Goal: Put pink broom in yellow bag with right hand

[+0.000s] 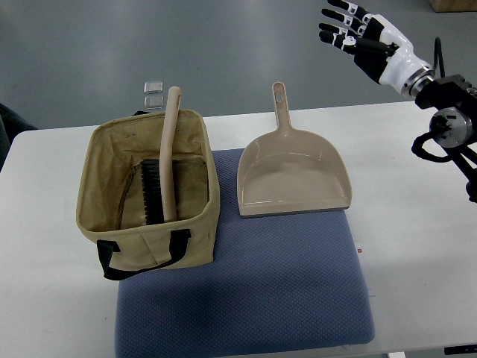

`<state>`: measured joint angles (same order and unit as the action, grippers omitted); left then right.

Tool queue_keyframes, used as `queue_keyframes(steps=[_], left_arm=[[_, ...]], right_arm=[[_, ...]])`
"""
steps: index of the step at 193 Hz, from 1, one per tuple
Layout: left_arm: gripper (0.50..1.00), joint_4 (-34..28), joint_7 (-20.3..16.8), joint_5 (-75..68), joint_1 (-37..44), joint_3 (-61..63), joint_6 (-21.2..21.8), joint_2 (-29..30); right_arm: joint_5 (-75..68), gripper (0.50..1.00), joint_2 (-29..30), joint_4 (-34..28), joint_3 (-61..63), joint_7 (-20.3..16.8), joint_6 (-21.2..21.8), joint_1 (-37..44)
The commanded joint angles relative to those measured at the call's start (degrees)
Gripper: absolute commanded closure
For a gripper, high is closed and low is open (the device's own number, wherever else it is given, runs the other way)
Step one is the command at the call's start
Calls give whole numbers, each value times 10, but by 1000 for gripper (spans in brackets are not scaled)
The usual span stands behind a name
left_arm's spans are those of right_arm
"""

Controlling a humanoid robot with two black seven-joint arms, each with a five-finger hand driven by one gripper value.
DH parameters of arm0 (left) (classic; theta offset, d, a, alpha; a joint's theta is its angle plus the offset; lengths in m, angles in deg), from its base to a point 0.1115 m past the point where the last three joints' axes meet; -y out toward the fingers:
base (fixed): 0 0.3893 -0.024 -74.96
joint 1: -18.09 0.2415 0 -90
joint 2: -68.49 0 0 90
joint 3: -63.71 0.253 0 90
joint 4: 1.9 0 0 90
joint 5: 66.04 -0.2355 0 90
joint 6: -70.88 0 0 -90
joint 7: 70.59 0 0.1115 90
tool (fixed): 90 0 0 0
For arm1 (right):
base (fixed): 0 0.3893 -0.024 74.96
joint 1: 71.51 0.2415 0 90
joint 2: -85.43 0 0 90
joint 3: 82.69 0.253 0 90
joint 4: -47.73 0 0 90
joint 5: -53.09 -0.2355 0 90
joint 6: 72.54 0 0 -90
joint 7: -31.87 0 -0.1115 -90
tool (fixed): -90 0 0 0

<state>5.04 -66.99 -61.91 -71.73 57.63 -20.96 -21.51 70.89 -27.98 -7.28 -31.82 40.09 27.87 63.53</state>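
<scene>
Pink broom (165, 156) stands in yellow bag (149, 246), bristles down, handle leaning on far rim. My right hand (356, 33) empty, fingers spread, raised beyond counter (417, 268). Broom looks light, stiff; handle best hold.

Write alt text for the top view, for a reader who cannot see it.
A pink broom stands inside an open yellow bag, handle leaning on the far rim. A matching dustpan lies beside it on a blue mat. The robot's right hand hovers open, empty, beyond the white table.
</scene>
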Motion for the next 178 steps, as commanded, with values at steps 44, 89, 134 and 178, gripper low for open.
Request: queue_keyframes(steps=[44,89,134,178], left_arm=[[500,0,0,0,0,-1,0,0],[500,0,0,1,0,0,0,0],[500,0,0,1,0,0,0,0],[500,0,0,0,0,0,0,0]], right_arm=[[-46,572,91,47,145,4,30,-97],[-19,572,91,47,151,13,31,-137],[94,572,87,47,153,29,28,-159],[162,572,90,47,153,30,30,-175]])
